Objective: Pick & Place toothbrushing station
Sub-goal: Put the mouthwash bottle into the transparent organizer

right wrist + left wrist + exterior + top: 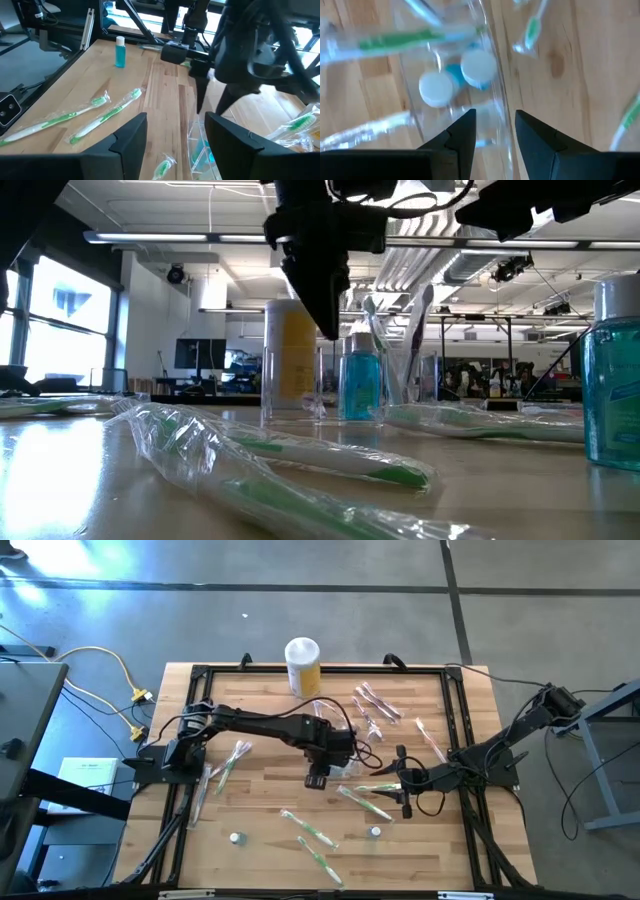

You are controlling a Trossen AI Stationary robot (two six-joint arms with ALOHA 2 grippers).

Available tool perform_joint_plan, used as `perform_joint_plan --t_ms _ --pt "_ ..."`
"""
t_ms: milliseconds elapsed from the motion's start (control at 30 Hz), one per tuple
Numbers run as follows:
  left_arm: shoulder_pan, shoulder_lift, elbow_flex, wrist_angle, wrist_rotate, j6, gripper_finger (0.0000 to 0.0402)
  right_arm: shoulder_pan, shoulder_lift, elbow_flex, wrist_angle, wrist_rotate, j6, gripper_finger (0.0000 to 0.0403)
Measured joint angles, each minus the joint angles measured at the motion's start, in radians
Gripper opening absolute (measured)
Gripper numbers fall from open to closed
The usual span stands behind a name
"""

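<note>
The toothbrushing station is a see-through holder standing on the table's middle. It holds two white-capped blue bottles and wrapped green toothbrushes. It also shows in the low view. My left gripper points down at the holder's left end and is open. Its fingers stand on either side of the holder's clear wall, and no touch shows. My right gripper is open and level at the holder's right end, and it touches nothing.
A yellow canister with a white lid stands at the far edge. Wrapped toothbrushes lie loose at the left, near side and far right. Two small capped bottles stand near the front.
</note>
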Motion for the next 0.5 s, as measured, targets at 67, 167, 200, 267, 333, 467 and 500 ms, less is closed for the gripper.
perform_joint_plan --t_ms 67,167,200,267,333,467,500 --pt "-0.004 -0.014 0.002 -0.001 -0.023 -0.016 0.0131 0.0 0.0 0.0 -0.001 0.003 -0.002 0.0192" --pt "-0.004 -0.04 0.002 -0.027 -0.053 -0.035 0.0131 0.0 0.0 0.0 -0.004 0.005 -0.003 0.0192" --pt "-0.004 -0.048 0.003 -0.025 -0.057 -0.043 0.0131 0.0 0.0 0.0 -0.008 0.005 -0.002 0.0192" --pt "-0.004 -0.062 0.003 -0.058 -0.059 -0.07 0.0131 0.0 0.0 0.0 -0.017 0.005 -0.002 0.0192" --pt "-0.004 -0.072 0.004 -0.07 -0.058 -0.102 0.0131 0.0 0.0 0.0 -0.023 0.005 0.001 0.0192" --pt "-0.004 -0.086 0.003 -0.163 -0.059 -0.172 0.0131 0.0 0.0 0.0 -0.026 0.005 0.002 0.0192" --pt "-0.004 -0.086 0.004 -0.179 -0.06 -0.188 0.0131 0.0 0.0 0.0 -0.025 0.005 0.002 0.0192"
